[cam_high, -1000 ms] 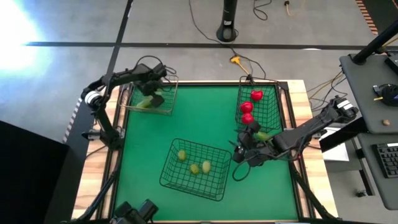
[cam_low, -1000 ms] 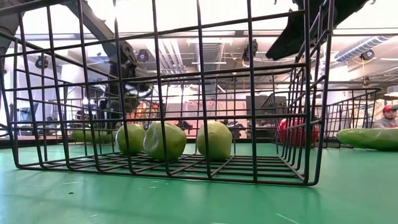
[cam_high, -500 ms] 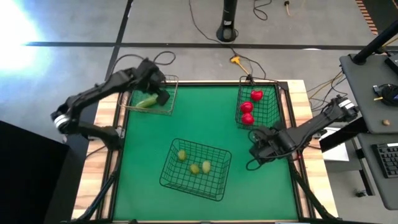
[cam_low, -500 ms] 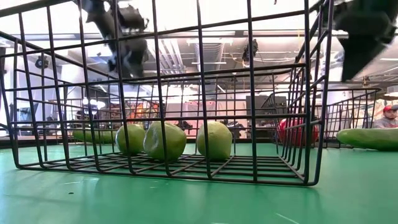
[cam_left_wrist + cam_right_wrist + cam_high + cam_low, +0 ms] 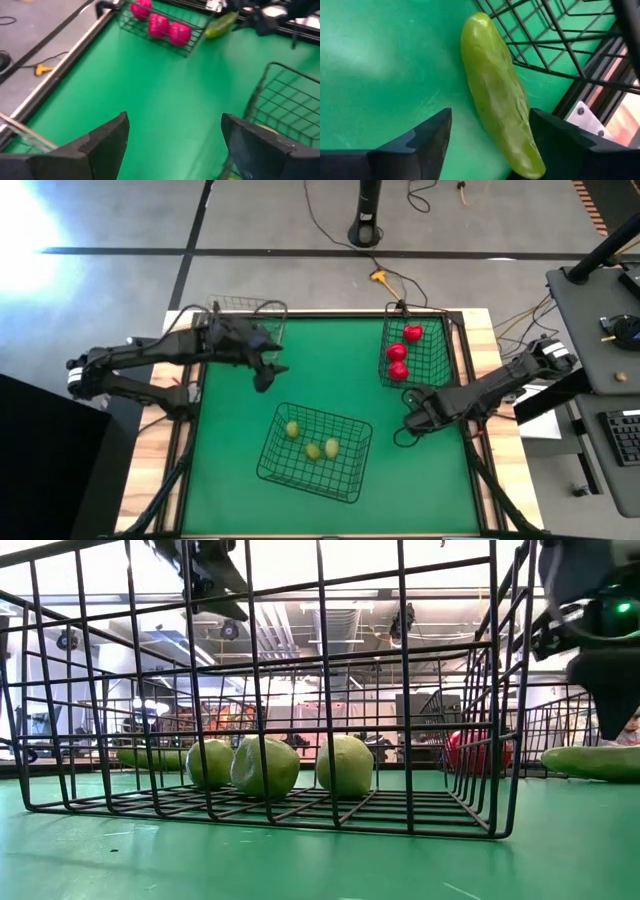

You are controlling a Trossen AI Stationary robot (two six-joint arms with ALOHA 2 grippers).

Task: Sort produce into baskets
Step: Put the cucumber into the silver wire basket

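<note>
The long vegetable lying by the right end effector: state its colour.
Green, a smooth elongated cucumber lying on the green mat beside a wire-mesh basket. The right wrist view shows it best.

big wire basket (image 5: 400, 690) fills most of the frame, sitting on the green worktop (image 5: 300, 865). inside it are three limes (image 5: 258, 766) in a row: the two on the left overlap each other, the third (image 5: 345, 765) sits just apart to their right. through the mesh, farther back on the left, a cucumber (image 5: 150, 757) lies flat. on the right past the basket wall there's a red tomato (image 5: 470, 751) inside another mesh basket (image 5: 560, 725), and a second cucumber (image 5: 595, 762) lies on the worktop at the right edge. one dark arm (image 5: 205, 570) hangs at top left, another (image 5: 600, 630) looms top right above that cucumber.
</note>
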